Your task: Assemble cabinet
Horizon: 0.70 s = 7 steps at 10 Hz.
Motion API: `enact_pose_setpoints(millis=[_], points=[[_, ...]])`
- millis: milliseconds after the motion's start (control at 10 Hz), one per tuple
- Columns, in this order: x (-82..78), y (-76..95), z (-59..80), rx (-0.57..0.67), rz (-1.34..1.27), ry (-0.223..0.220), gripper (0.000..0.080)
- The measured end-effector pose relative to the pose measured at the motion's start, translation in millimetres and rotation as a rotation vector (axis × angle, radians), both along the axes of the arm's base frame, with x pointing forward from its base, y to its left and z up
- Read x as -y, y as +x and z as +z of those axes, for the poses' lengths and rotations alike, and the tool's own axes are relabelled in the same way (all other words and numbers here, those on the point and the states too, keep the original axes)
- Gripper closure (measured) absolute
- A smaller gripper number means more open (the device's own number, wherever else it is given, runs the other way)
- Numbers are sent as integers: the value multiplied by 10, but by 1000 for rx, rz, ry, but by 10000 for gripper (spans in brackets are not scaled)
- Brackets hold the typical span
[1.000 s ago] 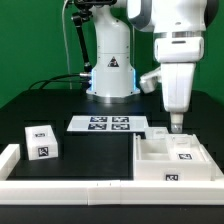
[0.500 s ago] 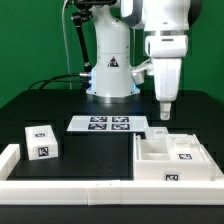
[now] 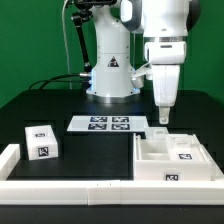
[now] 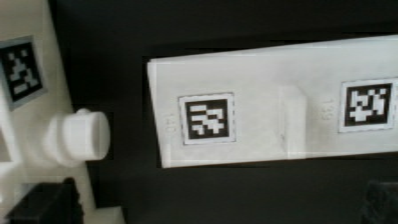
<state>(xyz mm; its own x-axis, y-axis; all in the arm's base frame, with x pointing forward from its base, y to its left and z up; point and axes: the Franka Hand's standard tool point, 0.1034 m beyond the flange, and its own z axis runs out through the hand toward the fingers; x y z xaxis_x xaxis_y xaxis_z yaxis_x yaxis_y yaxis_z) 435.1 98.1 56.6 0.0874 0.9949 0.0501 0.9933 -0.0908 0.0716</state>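
The two-finger gripper point(image 3: 162, 117) hangs with jaws spread and empty — the large white plastic box-shaped cabinet point(image 3: 176, 158) lies just below, nearer the camera.

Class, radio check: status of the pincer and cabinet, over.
Pincer open, empty, hovering above large white plastic box-shaped cabinet shell. Small white tagged drawer block apart. Nothing in the way.

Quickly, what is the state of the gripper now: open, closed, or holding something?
Gripper: open, holding nothing, hanging above the large white box-shaped cabinet.
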Motion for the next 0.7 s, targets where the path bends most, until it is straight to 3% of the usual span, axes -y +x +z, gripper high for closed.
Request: enact_pose_setpoints(millis=[200,700], points=[[-8,-122,-129,27,10,29,2],[-5,-258,-311,5,1,43,2]])
